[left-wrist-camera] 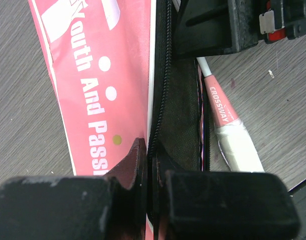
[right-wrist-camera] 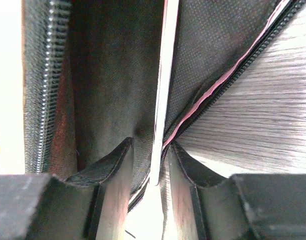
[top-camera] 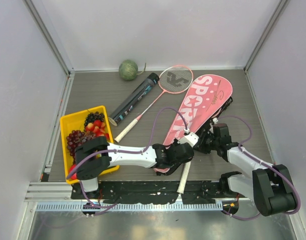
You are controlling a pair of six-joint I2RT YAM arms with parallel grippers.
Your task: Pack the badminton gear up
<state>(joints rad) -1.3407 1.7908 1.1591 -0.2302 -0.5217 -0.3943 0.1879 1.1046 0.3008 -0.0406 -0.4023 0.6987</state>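
Observation:
The pink "SPORT" racket bag (top-camera: pixel 198 107) lies at centre right with its zip open. One pink-framed racket (top-camera: pixel 175 80) lies loose beside it. The second racket is inside the bag, with its white handle (top-camera: pixel 184 175) sticking out at the near end. The black tube (top-camera: pixel 135 99) lies to the left. My left gripper (top-camera: pixel 185 150) is shut on the bag's black zipper edge (left-wrist-camera: pixel 160 75), and the racket handle (left-wrist-camera: pixel 238 145) lies just to its right. My right gripper (top-camera: pixel 205 137) is part open at the opposite edge of the bag's opening (right-wrist-camera: pixel 193 60). No shuttlecocks are in view.
A yellow fruit tray (top-camera: pixel 73 125) stands at the near left beside my left arm. A green melon (top-camera: pixel 128 70) sits at the back wall. Walls close in the table on three sides.

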